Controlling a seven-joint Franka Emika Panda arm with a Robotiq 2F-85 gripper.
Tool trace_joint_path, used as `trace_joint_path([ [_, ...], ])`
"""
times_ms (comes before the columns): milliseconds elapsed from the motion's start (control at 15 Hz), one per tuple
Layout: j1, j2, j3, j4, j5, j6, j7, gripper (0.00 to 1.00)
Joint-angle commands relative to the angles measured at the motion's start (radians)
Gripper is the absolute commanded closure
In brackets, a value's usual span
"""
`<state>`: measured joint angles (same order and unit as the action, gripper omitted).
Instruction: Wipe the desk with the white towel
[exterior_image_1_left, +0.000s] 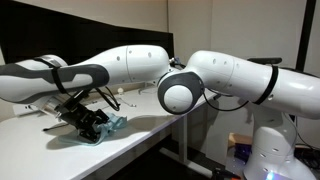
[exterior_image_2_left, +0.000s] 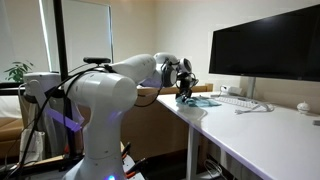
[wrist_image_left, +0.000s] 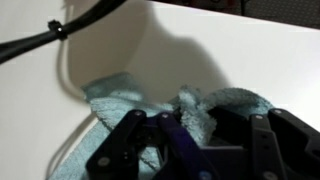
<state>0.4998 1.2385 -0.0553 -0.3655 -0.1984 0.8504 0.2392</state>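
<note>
Soft, even indoor light fills both exterior views, which are small and grainy. In an exterior view the table (exterior_image_1_left: 40, 150) reads pale, with a dim shadow on it beneath the arm (exterior_image_1_left: 130, 65), whose white shell shows mild glare. In the wrist view the table glows cream, a broad soft-edged shadow crosses it, and the fingers (wrist_image_left: 120, 150) just above it are dark and blurred.

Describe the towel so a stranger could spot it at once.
Find the white desk with the big dark monitor. At the corner of the desk nearest the robot, the black gripper holds the towel against the top. It is the only soft, crumpled cloth there, pale blue-grey against the smooth white surface.
</note>
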Motion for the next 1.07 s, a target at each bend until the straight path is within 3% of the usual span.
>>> trace_joint_path([
  [0, 0.047, 0.070, 0.043, -0.017, 0.028, 0.096, -0.074, 0.93],
  [467, 0.083, 0.070, 0.050, -0.028, 0.005, 0.103, -0.314, 0.93],
  [1000, 0.021, 0.067, 0.036, -0.029, 0.008, 0.085, -0.315, 0.93],
])
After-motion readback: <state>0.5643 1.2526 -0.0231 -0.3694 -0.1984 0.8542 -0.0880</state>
